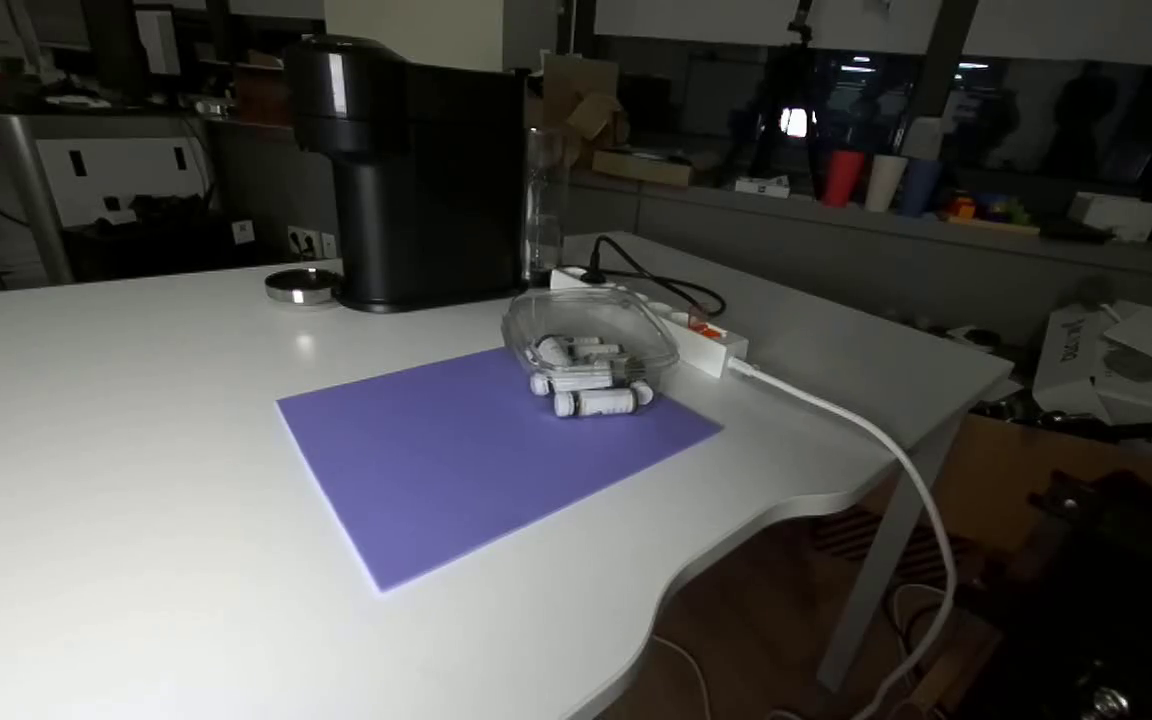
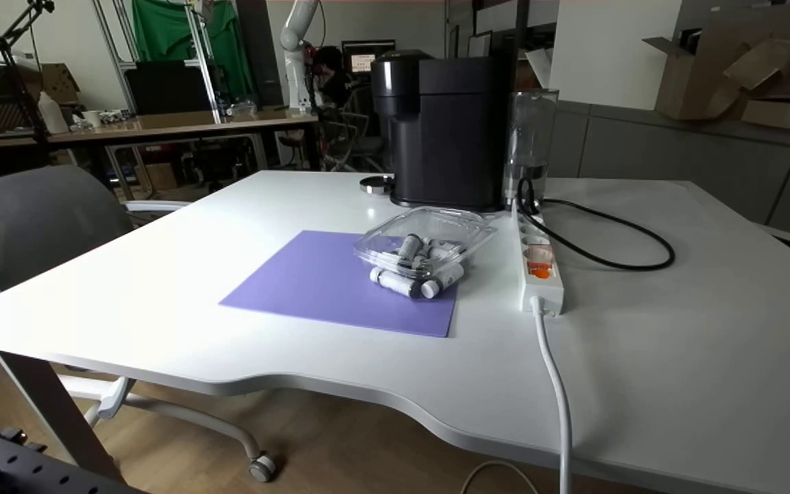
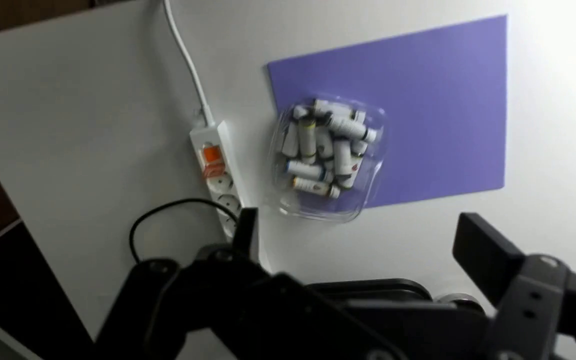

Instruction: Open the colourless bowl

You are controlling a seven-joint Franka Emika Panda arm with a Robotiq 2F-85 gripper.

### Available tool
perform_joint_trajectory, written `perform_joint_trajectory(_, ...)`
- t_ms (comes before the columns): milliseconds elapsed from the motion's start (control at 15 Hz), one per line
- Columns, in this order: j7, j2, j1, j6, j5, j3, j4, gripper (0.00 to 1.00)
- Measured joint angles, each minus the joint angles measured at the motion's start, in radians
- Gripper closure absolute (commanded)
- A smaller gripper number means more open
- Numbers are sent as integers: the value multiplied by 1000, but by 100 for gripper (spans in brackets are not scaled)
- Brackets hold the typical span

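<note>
The colourless bowl is a clear, see-through plastic container that shows in both exterior views (image 1: pixel 596 308) (image 2: pixel 436 221) and in the wrist view (image 3: pixel 313 212). It sits partly on the purple sheet (image 1: pixel 456 450) at its corner. Several small white-labelled bottles (image 3: pixel 313 187) lie in or under it. A few bottles (image 2: pixel 395 281) show at its front lower edge. Whether a separate lid covers it I cannot tell. My gripper (image 3: pixel 360 235) is open and empty in the wrist view, with fingers wide apart, above the table and apart from the bowl. The gripper is out of both exterior views.
A tall black machine (image 1: pixel 436 190) stands behind the bowl, with a round dark dish (image 1: pixel 303 287) beside it. A white power strip (image 2: pixel 541 274) with a black cord (image 2: pixel 631 266) and white cable (image 2: pixel 556 384) lies beside the bowl. The table edge (image 2: pixel 340 385) curves at the front.
</note>
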Motion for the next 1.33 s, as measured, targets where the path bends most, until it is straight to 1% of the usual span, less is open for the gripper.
perform_joint_trajectory(133, 3, 72, -19, 87, -10, -3, 0, 0)
perform_joint_trajectory(267, 4, 151, -28, 140, -9, -9, 3, 0)
perform_joint_trajectory(467, 4, 262, -33, 178, -7, -20, 13, 0)
perform_joint_trajectory(667, -3, 351, -40, 188, 16, -43, 25, 0)
perform_joint_trajectory(800, -7, 382, -44, 188, 29, -53, 33, 0)
perform_joint_trajectory(1000, -9, 388, -43, 195, 34, -52, 37, 0)
perform_joint_trajectory(1133, -14, 387, -39, 243, 49, -50, 32, 0)
perform_joint_trajectory(1333, -57, 394, -41, 317, 112, -52, 18, 0)
